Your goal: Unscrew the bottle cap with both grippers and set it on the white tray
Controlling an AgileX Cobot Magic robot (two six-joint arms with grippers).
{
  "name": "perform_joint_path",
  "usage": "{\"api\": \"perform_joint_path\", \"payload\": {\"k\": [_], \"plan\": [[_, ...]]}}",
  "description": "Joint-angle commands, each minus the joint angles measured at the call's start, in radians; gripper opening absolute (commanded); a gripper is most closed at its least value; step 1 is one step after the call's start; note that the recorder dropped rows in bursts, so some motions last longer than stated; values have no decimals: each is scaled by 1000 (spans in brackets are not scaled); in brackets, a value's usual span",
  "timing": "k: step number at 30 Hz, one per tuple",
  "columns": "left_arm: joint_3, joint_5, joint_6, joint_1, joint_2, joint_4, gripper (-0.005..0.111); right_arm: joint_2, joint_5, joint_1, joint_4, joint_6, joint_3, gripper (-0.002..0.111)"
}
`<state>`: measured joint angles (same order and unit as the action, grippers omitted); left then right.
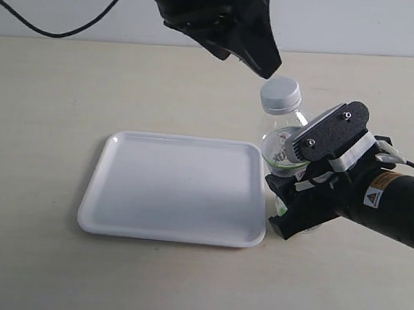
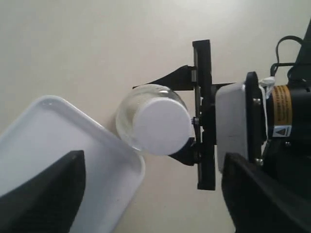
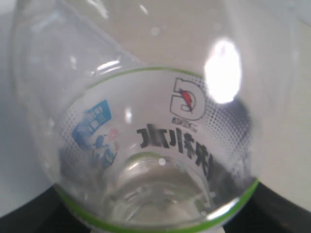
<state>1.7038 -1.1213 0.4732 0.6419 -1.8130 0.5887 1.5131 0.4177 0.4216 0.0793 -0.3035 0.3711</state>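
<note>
- While the black right gripper (image 1: 290,178) w/ grey plates is clamped round the clear plastic water bottle (image 1: 280,143), the bottle stands roughly upright on the beige tabletop (image 1: 52,98), at 3 o'clock of the flat white rectangular tray (image 1: 175,188), just beside its rim.
- Small round white screw cap (image 1: 280,94) sits on the bottle neck.
- Black left gripper (image 1: 267,64) hovers close at cap's 11 o'clock, jaws spread wide, holding nothing.

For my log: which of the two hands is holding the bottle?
The right hand, clamped round the bottle; the left hand hangs open above the cap.
</note>
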Motion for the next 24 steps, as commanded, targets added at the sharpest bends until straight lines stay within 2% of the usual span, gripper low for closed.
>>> {"api": "perform_joint_path", "payload": {"k": [1, 7, 12, 24], "plan": [[94, -61, -71, 38, -54, -53, 75, -10, 28, 3, -11, -10, 5, 0], [188, -70, -142, 101, -121, -197, 75, -10, 21, 3, -11, -10, 5, 0], [221, -72, -149, 135, -148, -205, 75, -10, 21, 3, -11, -10, 5, 0], [237, -76, -168, 146, -166, -265, 74, -10, 21, 3, -11, -10, 5, 0]]}}
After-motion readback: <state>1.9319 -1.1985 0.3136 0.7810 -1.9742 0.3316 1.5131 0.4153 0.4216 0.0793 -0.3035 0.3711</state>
